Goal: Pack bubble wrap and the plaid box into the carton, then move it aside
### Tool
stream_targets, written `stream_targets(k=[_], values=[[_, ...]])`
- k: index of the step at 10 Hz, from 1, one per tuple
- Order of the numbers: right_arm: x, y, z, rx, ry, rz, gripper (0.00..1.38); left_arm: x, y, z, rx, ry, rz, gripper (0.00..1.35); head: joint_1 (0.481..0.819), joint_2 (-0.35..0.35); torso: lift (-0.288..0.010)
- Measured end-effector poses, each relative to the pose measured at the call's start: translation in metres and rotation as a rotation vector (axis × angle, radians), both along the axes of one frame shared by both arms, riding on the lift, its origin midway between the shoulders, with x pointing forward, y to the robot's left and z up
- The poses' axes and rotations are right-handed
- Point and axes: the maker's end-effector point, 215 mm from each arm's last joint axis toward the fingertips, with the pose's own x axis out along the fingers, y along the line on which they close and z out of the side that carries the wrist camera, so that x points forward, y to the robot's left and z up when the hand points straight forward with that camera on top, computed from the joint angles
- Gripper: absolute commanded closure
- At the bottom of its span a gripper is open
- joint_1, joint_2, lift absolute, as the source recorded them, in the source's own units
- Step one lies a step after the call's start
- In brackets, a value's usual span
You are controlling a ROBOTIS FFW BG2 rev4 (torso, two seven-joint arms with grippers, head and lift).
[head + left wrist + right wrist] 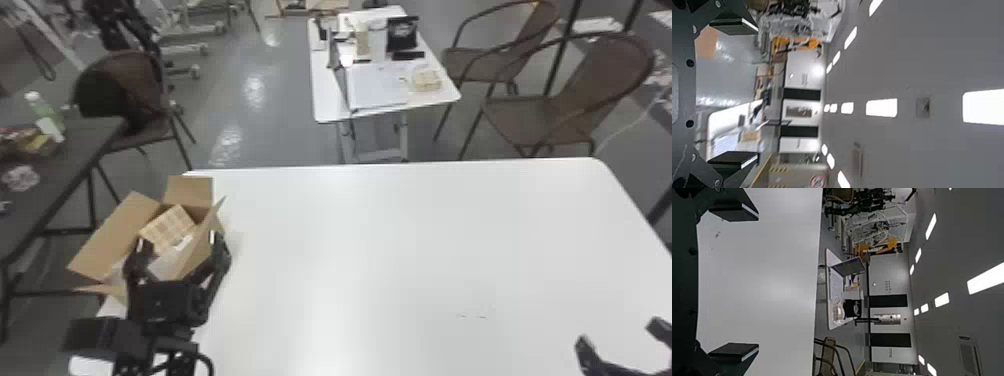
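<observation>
The open cardboard carton (115, 230) stands at the table's left edge in the head view, its flaps spread outward. Inside it the plaid box (169, 226) lies tilted, with whitish bubble wrap (172, 257) beside it. My left gripper (177, 240) is open in front of and above the carton, one finger by the near left part, the other by the right flap. In the left wrist view the left gripper (742, 94) holds nothing. My right gripper (620, 332) is parked open at the lower right; in the right wrist view the right gripper (742, 284) has nothing between its fingers.
The white table (390, 240) stretches from the carton to the right. Beyond it stand a small white table (325, 107) with a laptop and other items, and brown chairs (565, 110). A dark side table (75, 145) is at the left.
</observation>
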Motion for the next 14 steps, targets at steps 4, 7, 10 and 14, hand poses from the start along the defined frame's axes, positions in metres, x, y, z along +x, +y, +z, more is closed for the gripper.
stream_targets(k=[4, 7, 10, 14], values=[[-0.046, -0.008, -0.023, -0.05, -0.025, -0.045, 0.13, -0.053, -0.027, -0.102, 0.078, 0.253, -0.117, 0.18, 0.695, 0.078, -0.023], [-0.063, -0.014, -0.03, -0.049, -0.016, -0.074, 0.13, -0.055, -0.035, -0.116, 0.069, 0.277, -0.136, 0.18, 0.695, 0.047, -0.015], [-0.062, -0.014, -0.031, -0.046, -0.017, -0.076, 0.13, -0.053, -0.036, -0.122, 0.057, 0.285, -0.147, 0.18, 0.695, 0.046, -0.005], [-0.059, -0.014, -0.031, -0.04, -0.019, -0.078, 0.13, -0.055, -0.036, -0.131, 0.038, 0.296, -0.153, 0.18, 0.695, 0.045, 0.005]])
